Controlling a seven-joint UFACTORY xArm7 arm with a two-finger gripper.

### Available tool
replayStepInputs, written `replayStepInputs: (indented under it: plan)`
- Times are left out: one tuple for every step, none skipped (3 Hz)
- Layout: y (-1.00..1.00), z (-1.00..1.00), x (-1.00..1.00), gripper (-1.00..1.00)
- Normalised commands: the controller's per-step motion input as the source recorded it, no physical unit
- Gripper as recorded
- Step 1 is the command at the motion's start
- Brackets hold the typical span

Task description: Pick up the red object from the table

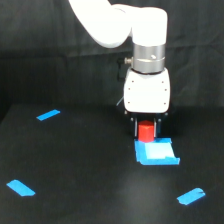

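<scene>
Black cloth is hanging behind the dark counter (75, 165) while my end effector (147, 131) is straddling the red object (146, 131), apparently clenching it. It is sitting between my fingers, just above the blue square (156, 152). Next, I judge, comes lifting straight up.

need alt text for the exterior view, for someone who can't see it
A white robot arm reaches down over a black table, with a small red block between the dark jaws of its gripper, right behind a blue square patch. Three blue tape strips lie on the table: one at the view's upper left, one lower left, one lower right.
</scene>
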Motion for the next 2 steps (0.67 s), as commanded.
replayStepInputs:
  plan:
    - [-0.17, 0.8, -0.29, -0.99]
    - [-0.22, 0.98, -0.43, -1.0]
